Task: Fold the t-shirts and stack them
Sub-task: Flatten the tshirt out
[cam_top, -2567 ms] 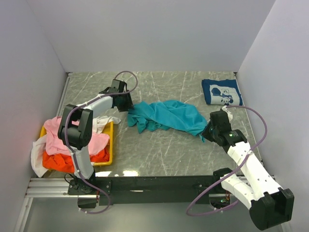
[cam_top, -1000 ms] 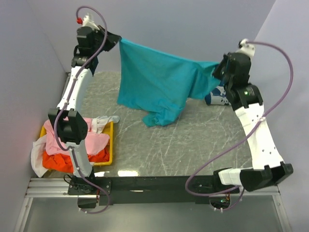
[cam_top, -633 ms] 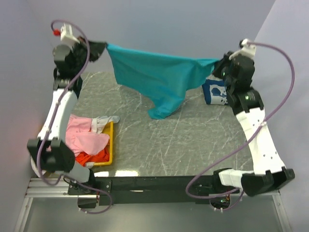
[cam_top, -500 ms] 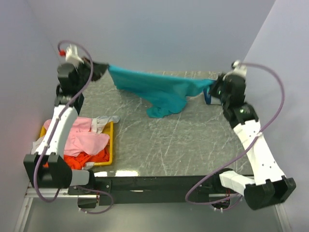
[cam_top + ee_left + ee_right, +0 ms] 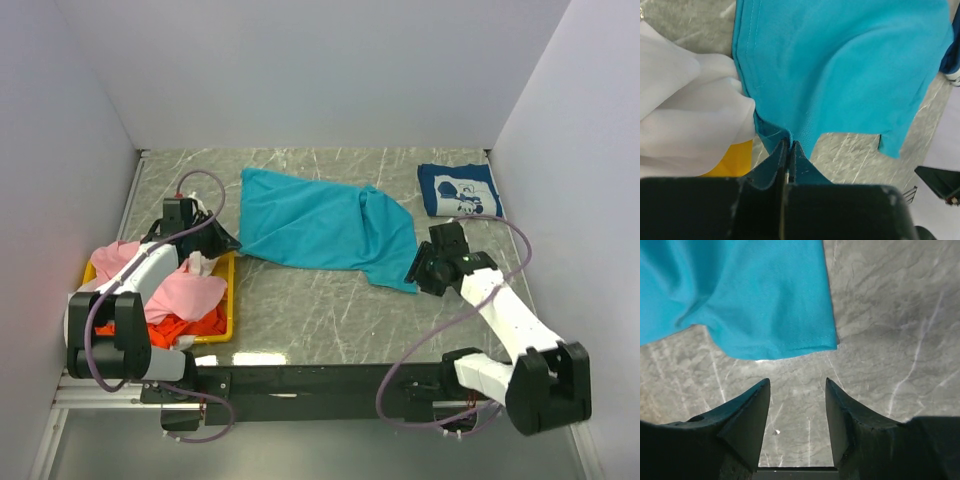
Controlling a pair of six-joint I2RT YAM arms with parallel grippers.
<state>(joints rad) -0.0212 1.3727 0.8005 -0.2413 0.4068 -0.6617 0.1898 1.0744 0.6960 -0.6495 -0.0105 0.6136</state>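
The teal t-shirt [image 5: 325,228] lies spread out in the middle of the table. My left gripper [image 5: 232,243] is shut on its near left hem, and the pinched hem shows in the left wrist view [image 5: 789,145]. My right gripper [image 5: 412,272] is open just short of the shirt's near right corner [image 5: 832,344], with only bare table between its fingers [image 5: 752,410]. A folded navy t-shirt [image 5: 458,190] with white print lies at the back right. Pink [image 5: 185,295], orange [image 5: 200,325] and white [image 5: 205,262] t-shirts are heaped at the left.
The yellow tray [image 5: 228,300] under the heap sits at the table's left, right next to my left gripper. White cloth [image 5: 685,115] bulges against the teal hem. Grey walls enclose the table on three sides.
Both arms came down from holding the teal t-shirt stretched in the air. The shirt now lies spread on the table, and my right gripper has let go and opened.
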